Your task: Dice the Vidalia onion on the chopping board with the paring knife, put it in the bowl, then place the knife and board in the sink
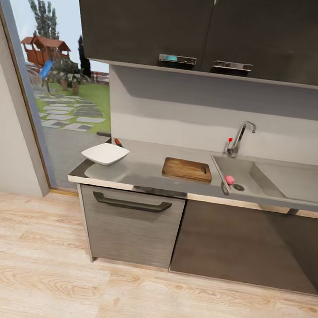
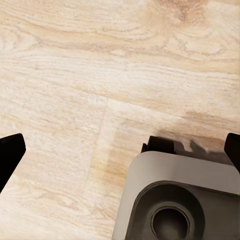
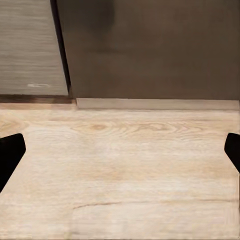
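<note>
I see dark wall cupboards (image 1: pixel 210 28) with two shiny handles (image 1: pixel 177 59) up high, a grey drawer front (image 1: pixel 129 227) with a dark handle (image 1: pixel 131 204) down low, and a glass door (image 1: pixel 53 91) showing grass and a red playhouse (image 1: pixel 43 48) outside.

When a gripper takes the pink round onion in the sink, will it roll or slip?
The onion looks round and smooth, so it will probably roll if nudged. It lies beside the drain in the sink, whose walls should stop it. Its glossy skin may slip between narrow fingers, so a centred grip seems wiser.
</note>
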Controlling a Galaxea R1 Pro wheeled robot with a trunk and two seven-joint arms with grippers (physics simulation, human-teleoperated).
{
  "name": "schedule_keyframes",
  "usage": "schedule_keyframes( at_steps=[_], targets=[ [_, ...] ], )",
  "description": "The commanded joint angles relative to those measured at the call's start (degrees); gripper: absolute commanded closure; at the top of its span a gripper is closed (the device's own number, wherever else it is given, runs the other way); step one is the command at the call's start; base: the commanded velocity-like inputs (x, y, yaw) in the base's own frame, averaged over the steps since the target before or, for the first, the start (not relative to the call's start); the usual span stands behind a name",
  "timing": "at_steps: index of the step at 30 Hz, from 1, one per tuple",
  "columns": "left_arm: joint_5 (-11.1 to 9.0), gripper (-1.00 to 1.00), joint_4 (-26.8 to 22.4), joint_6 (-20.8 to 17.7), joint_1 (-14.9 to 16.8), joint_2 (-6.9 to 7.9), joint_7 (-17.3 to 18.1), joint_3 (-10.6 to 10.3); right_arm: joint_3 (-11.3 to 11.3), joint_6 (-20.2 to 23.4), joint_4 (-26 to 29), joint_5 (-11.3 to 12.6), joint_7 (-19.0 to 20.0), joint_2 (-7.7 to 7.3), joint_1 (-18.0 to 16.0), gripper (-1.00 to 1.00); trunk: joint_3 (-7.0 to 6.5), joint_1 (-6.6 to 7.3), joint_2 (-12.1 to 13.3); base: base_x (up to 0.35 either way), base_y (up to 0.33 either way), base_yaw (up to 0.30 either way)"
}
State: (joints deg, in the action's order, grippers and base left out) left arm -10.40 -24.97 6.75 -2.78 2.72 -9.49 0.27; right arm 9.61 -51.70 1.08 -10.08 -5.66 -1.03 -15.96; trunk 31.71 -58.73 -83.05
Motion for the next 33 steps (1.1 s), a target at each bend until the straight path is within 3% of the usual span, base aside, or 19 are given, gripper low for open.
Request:
schedule_keyframes(
  at_steps=[1,9,14,33],
  targets=[
    [-0.5,-1.0,-0.1,0.1,0.0,0.01,-0.1,-0.1,0.1,2.6,0.0,-0.6,-0.6,-0.02,0.0,-1.0,0.04,0.0,0.0,0.0,0.0,0.0],
    [-0.5,-1.0,0.1,0.1,0.0,-0.27,-0.1,-0.1,0.1,5.2,0.1,-0.6,-0.2,0.19,0.0,-1.0,0.04,0.0,0.0,0.0,0.0,0.0],
    [-0.5,-1.0,0.1,0.1,0.0,-0.91,-0.1,-0.2,0.1,5.3,0.1,-0.6,-0.2,0.23,0.0,-1.0,0.04,0.0,0.0,0.0,0.0,0.0],
    [-0.4,-1.0,0.2,0.1,0.0,-1.05,-0.1,-0.2,0.1,5.4,0.1,-0.6,-0.2,0.24,0.0,-1.0,0.04,0.0,0.0,0.0,0.0,0.0]
  ],
)
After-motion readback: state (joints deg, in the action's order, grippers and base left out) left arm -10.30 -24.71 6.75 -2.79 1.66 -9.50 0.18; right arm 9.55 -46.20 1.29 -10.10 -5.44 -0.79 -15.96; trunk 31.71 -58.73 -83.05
